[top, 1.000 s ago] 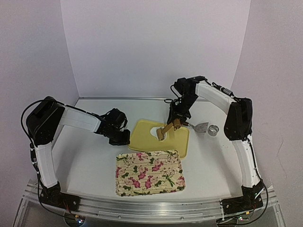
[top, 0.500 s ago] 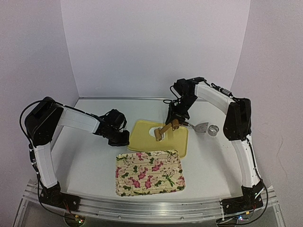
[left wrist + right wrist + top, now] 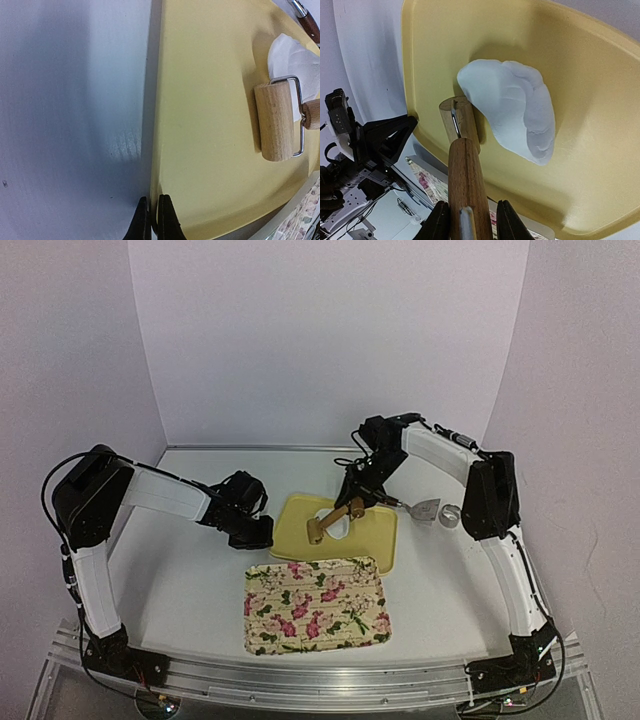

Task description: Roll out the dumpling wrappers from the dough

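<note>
A white, uneven sheet of dough lies on the yellow board. My right gripper is shut on the brown wooden handle of a small roller. The roller's pale drum rests on the board at the dough's near-left edge. From above, the right gripper hangs over the board's far side. My left gripper is shut on the board's left rim, at the near-left corner. No dumpling wrappers are in view.
A floral tray sits just in front of the board. To the board's right lie a metal scraper and a metal ring cutter. White walls close the table at the back and sides.
My right gripper has pushed the roller leftward and toward me, from on top of the dough to its near-left edge. The left arm has stayed still.
</note>
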You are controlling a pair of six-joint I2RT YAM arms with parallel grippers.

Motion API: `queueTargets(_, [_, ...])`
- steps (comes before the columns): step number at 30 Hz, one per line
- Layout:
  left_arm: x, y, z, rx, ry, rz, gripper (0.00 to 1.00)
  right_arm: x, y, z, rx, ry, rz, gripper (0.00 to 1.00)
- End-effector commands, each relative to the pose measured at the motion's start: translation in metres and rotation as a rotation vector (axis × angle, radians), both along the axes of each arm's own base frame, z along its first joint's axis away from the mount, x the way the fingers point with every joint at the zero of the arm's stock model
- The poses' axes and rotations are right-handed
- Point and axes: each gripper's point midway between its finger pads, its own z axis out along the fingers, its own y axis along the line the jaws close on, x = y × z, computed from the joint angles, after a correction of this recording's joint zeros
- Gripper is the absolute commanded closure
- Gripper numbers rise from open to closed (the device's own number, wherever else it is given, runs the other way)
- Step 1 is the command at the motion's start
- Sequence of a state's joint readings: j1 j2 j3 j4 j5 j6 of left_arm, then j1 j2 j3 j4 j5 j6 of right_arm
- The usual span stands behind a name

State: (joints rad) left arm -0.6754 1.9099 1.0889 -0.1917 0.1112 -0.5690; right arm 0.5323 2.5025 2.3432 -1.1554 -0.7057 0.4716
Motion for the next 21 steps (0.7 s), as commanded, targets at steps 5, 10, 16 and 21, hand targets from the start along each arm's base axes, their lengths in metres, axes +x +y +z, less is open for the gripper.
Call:
queueTargets(5, [-0.019,0.005,-0.006,0.044,0.058,-0.034,1.0,-0.007,-0.038,-0.058,-0.274,-0.003,0.023,1.0])
queueTargets(10, [-0.018,0.006,-0.007,0.049,0.058,-0.034,1.0,-0.015,0.0,0.019,-0.016,-0.062,0.07,1.0])
queueTargets(16, [-0.018,0.006,-0.009,0.054,0.062,-0.031,1.0,-0.028,0.009,0.095,0.135,-0.125,0.069,1.0])
queueTargets(21, [-0.017,0.006,-0.009,0.055,0.06,-0.026,1.0,-0.03,0.003,0.142,0.179,-0.189,0.008,1.0])
